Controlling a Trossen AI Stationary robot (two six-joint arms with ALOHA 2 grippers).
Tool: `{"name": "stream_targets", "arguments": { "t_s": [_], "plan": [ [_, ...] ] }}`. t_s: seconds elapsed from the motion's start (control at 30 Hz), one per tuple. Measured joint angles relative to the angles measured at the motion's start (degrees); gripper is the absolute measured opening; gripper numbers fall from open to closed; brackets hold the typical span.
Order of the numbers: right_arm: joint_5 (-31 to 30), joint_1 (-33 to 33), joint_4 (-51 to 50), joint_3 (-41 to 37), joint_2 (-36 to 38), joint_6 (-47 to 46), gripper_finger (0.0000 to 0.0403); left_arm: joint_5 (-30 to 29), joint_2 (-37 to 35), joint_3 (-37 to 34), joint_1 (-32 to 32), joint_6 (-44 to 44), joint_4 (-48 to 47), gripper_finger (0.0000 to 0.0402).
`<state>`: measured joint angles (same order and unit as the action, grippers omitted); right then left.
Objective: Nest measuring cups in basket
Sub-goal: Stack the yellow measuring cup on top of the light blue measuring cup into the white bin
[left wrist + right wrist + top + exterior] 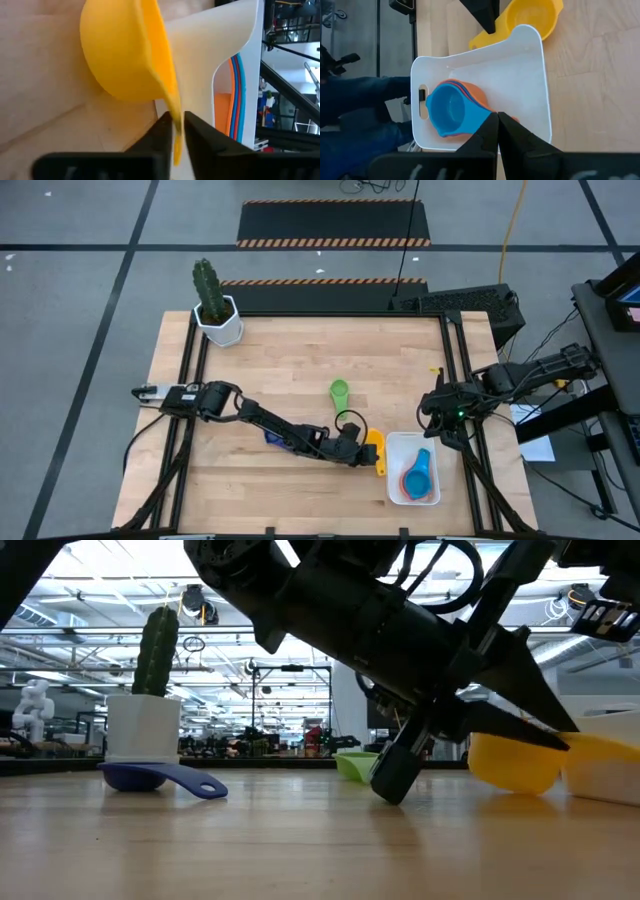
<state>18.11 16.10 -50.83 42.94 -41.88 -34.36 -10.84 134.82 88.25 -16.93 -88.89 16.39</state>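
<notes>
Left gripper [177, 131] pinches the flat handle of the yellow cup [122, 50], its two dark fingers closed on the thin strip just beside the basket's outer wall [220, 55]. In the high view the yellow cup [372, 442] rests on the table beside the far-left corner of the basket [393, 480]. Inside the basket, a light blue cup [451, 111] sits nested on an orange one, with more coloured rims stacked beneath. To do this step well, the grip on the narrow handle should probably stay firm while the cup is lifted clear of the basket's rim, kept level, then lowered mouth-up onto the blue cup so the handles line up. The green cup [340, 391] and the dark blue cup [160, 778] wait on the table farther off. Right gripper [432, 406] hovers above the basket's far edge, fingers shut and empty.
</notes>
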Motion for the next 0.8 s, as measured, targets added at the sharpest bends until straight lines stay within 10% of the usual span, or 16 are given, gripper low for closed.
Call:
{"name": "stream_targets", "arguments": {
  "t_s": [0.8],
  "plan": [
    [-0.20,0.00,0.65,0.00,3.52,-8.48,0.0000,-2.59,-4.74,-0.46,1.20,8.17,-10.21,0.0005]
  ]
}}
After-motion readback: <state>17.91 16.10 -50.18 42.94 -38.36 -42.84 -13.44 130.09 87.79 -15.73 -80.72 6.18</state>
